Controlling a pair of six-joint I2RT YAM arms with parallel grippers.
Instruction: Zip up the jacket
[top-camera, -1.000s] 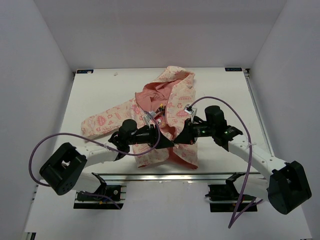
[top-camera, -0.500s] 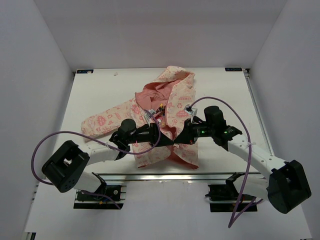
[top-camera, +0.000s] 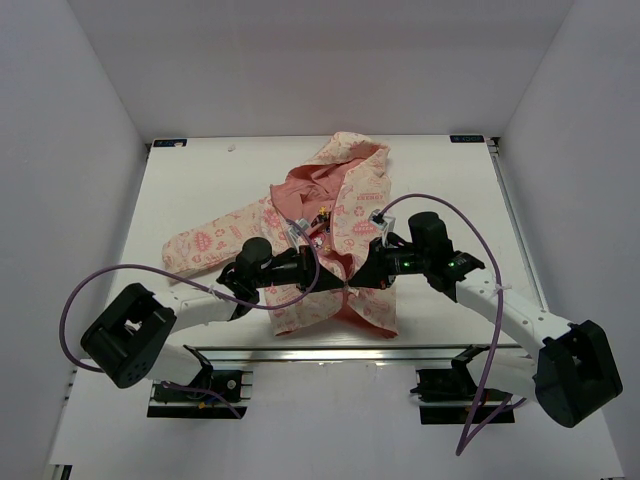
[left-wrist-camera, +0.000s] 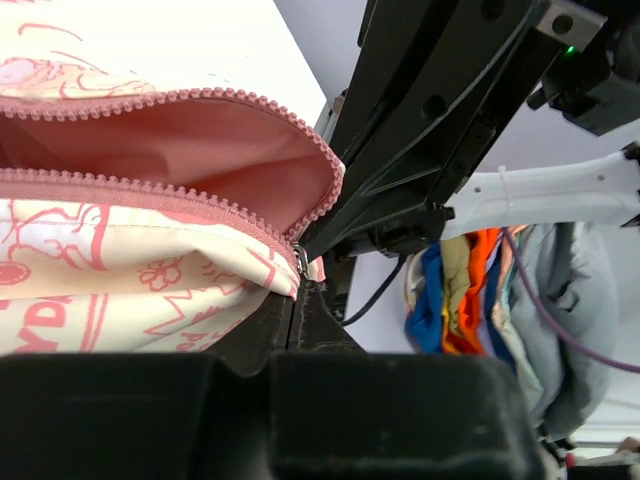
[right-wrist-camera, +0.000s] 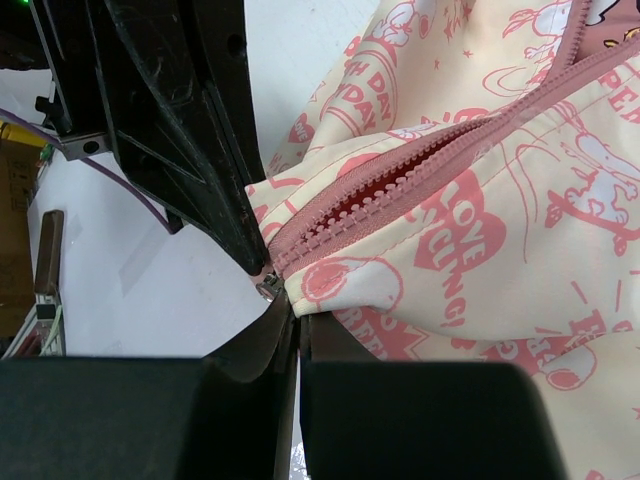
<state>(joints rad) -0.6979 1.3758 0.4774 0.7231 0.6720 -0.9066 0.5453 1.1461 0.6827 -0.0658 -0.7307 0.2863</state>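
Observation:
The jacket (top-camera: 340, 215) lies spread on the white table, cream with pink prints, its pink lining showing at the open front. Both grippers meet at the bottom end of the zipper by the near hem. My left gripper (top-camera: 338, 284) comes in from the left and is shut; in the left wrist view (left-wrist-camera: 296, 292) the small metal zipper pull (left-wrist-camera: 300, 261) sits right at its tips. The zipper teeth (left-wrist-camera: 150, 190) part above it. My right gripper (top-camera: 352, 284) is shut on the hem corner (right-wrist-camera: 330, 290) beside the zipper (right-wrist-camera: 400, 175).
A metal rail (top-camera: 330, 352) runs along the near table edge under the arms. Purple cables (top-camera: 100, 280) loop out from both arms. White walls enclose the table. A heap of coloured clothes (left-wrist-camera: 470, 290) lies beyond the table.
My left gripper has closed at the zipper's bottom end, having been open earlier. The right gripper has stayed shut on the hem.

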